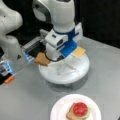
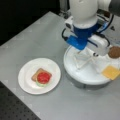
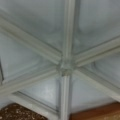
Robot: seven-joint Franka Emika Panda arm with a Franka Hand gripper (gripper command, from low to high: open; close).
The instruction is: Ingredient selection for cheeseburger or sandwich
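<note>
Pincer (image 1: 58,58) seemingly over divided tray (image 1: 80,72)

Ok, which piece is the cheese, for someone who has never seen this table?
Find the round white divided tray under the arm, not the paper plate holding the part-built sandwich. On the tray's rim, at a front view's right, lies the cheese: a flat yellow-orange square, unlike the dark round patty beside it.

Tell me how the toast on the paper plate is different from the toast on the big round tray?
The toast on the paper plate has a green leaf and red disc stacked on it; the toast on the round tray is bare. The plate toast lies fully inside the white paper plate, while the tray toast hangs over the divided tray's rim, beside the arm. Both are brown squares.
</note>
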